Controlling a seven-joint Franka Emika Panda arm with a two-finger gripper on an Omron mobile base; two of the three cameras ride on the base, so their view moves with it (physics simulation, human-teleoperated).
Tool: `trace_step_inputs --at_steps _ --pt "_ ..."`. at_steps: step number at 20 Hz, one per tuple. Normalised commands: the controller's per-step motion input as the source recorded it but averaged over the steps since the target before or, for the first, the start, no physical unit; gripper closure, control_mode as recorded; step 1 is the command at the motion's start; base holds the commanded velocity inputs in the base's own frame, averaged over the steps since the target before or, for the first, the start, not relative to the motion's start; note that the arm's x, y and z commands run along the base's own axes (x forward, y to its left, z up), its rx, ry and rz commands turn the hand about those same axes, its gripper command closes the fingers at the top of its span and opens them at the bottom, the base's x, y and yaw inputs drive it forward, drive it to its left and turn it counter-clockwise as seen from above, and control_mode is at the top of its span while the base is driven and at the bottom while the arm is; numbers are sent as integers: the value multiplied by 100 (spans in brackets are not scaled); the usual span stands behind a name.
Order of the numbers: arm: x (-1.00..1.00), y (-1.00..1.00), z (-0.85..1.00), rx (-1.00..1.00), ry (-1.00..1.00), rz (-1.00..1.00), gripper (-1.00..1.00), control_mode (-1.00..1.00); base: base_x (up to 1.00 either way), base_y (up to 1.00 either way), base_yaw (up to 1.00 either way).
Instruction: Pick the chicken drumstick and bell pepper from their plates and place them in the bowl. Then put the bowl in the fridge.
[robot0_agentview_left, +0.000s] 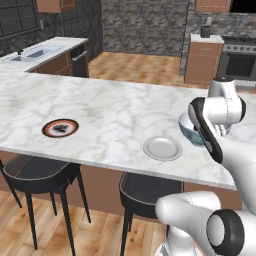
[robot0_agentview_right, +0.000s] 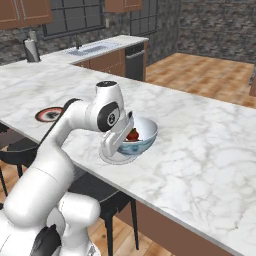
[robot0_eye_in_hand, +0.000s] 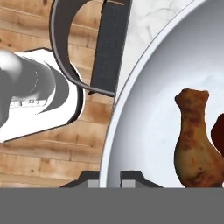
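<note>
The work surface is a long white marble island counter (robot0_agentview_left: 115, 112) over a warm wooden plank floor (robot0_agentview_left: 135, 65), in a kitchen with dark stone walls. Two black stools (robot0_agentview_left: 37, 175) stand tucked under the counter's near edge. Beyond the island, a second counter carries a sink (robot0_agentview_right: 92, 49), and a steel oven (robot0_agentview_left: 240, 62) sits between brown wooden cabinets (robot0_agentview_left: 202, 62).

Three dishes are on or just above the island. At the left lies a dark-centred plate (robot0_agentview_left: 60, 128) with a red-orange and white rim, bearing only dark smears. Near the front edge, to its right, lies a plain white plate (robot0_agentview_left: 162, 148), bare. Just right of that one, held up by its rim just above the counter, is the white bowl (robot0_agentview_right: 145, 131) with a pale blue pattern outside. Inside it lie one chicken drumstick (robot0_eye_in_hand: 194, 140), brown and lying on the bowl's pale floor, and one red bell pepper (robot0_agentview_right: 132, 135) just beside it.

The gripper (robot0_eye_in_hand: 109, 177) is at the bowl's near rim, its two tips drawn close together on the rim of the bowl.
</note>
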Motion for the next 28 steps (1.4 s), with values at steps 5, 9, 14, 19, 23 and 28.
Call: trace_step_inputs --at_steps 5,9,14,19,23,28 --pt "-24 42 0 6 0 4 100 -100 0 0 0" --pt "-23 35 0 7 0 1 100 -100 0 0 0" --pt "-2 3 0 3 0 0 100 -100 0 0 0" --pt "0 0 0 0 0 0 100 -100 0 0 0" --pt "0 0 0 0 0 0 100 -100 0 0 0" --pt "0 0 0 0 0 0 100 100 0 0 0"
